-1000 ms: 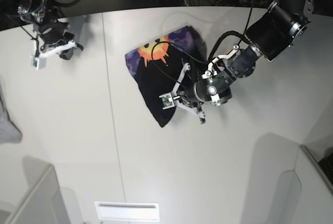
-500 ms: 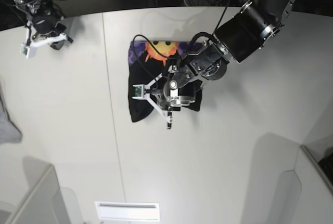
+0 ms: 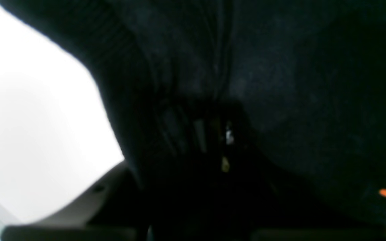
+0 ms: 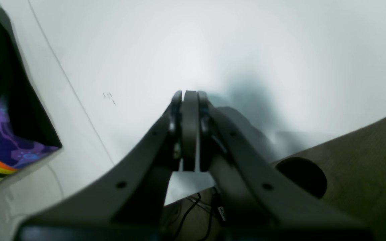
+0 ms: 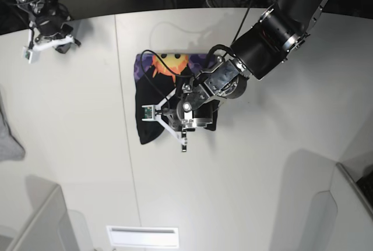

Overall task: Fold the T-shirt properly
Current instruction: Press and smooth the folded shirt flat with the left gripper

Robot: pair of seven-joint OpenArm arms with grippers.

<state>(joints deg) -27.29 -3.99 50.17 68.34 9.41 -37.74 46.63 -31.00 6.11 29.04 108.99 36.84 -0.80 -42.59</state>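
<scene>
The black T-shirt (image 5: 152, 96) lies bunched on the white table (image 5: 262, 175), with its orange sun print (image 5: 169, 63) and purple clouds showing along the far edge. My left gripper (image 5: 175, 114) holds its near part up off the table, shut on the black cloth. In the left wrist view dark T-shirt cloth (image 3: 280, 83) fills nearly the whole picture and hides the fingertips. My right gripper (image 5: 44, 32) hangs at the table's far left corner, away from the shirt. Its fingers (image 4: 189, 97) are shut on nothing, and a corner of the T-shirt (image 4: 8, 147) shows at the left edge of that view.
A light grey cloth (image 5: 9, 140) lies at the left edge. Pale bin walls stand at the lower left (image 5: 35, 222) and lower right (image 5: 349, 204). A white slotted plate (image 5: 143, 236) sits at the near edge. A thin seam (image 5: 125, 146) crosses the table.
My left gripper has swung leftward across the table, dragging the shirt with it and turning it straighter. The right arm drew back a little toward the far left corner.
</scene>
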